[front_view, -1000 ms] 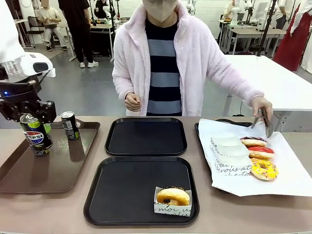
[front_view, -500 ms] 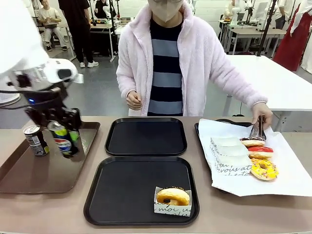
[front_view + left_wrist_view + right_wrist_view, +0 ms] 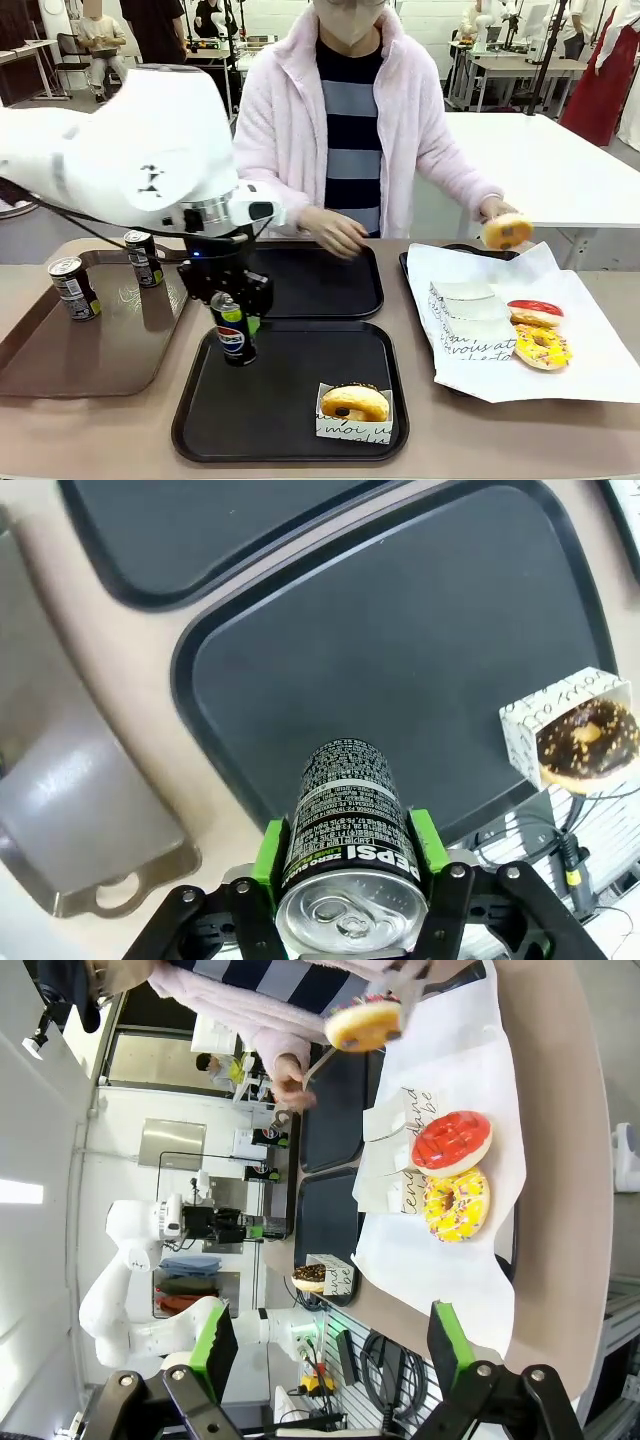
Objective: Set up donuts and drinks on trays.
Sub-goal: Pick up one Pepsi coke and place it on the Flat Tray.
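My left gripper [image 3: 236,318] is shut on a black Pepsi can [image 3: 235,342], held upright just above the left part of the near black tray [image 3: 280,420]. In the left wrist view the can [image 3: 350,800] sits between the green pads [image 3: 268,845] of that gripper [image 3: 350,865], over the same tray [image 3: 420,650]. A chocolate donut in a printed sleeve [image 3: 354,405] lies at this tray's front right. The far black tray [image 3: 300,290] holds nothing. My right gripper [image 3: 332,1352] is open, off the table's right end.
Two more cans [image 3: 75,288] [image 3: 143,258] stand on the glossy brown tray [image 3: 80,360] at left. The paper-lined tray [image 3: 590,370] at right holds a red donut [image 3: 535,309], a yellow donut [image 3: 543,347] and white sleeves [image 3: 470,312]. The person lifts a donut [image 3: 507,230] with tongs.
My left gripper has carried the can rightward from the brown tray to above the near black tray. The person has lifted a donut off the paper with tongs and reached the other hand forward.
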`<state>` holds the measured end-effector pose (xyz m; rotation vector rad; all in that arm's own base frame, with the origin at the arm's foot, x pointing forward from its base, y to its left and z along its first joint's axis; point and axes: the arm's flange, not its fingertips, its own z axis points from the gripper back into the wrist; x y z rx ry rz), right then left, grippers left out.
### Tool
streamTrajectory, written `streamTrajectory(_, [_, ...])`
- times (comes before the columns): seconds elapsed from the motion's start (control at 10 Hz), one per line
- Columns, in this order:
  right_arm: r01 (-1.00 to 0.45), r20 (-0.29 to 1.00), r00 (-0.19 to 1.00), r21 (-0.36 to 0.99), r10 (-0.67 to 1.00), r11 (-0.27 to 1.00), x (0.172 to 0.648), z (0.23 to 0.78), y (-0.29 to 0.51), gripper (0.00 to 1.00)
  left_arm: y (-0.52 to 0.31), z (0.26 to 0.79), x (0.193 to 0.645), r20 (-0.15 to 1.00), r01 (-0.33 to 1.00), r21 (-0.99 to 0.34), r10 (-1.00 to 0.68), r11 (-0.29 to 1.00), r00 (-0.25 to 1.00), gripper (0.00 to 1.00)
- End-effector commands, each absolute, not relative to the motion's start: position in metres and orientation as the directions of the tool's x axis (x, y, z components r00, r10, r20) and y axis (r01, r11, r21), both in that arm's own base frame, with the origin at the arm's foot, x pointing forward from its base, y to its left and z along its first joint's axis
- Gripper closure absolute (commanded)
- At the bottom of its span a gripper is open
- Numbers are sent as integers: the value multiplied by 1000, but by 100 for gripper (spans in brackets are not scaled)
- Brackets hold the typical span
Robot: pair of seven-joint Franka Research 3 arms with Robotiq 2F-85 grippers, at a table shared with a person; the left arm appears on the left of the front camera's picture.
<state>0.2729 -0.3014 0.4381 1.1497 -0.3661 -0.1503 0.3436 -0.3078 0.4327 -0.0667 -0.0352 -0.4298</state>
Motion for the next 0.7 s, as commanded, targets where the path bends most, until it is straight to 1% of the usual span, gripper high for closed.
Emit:
streamTrajectory(0.0, [-77, 210, 930, 914, -302, 398, 273, 438, -302, 0, -328, 431, 359, 72, 413, -12, -411, 911, 909, 41])
streamTrajectory(0.3, [-77, 210, 930, 914, -302, 398, 273, 438, -302, 0, -338, 395, 365, 67, 424, 40, -426, 905, 902, 41])
streamTrajectory(0.6, [-77, 210, 930, 914, -302, 398, 273, 438, -302, 0, -338, 376, 364, 83, 439, 73, -444, 896, 892, 41])
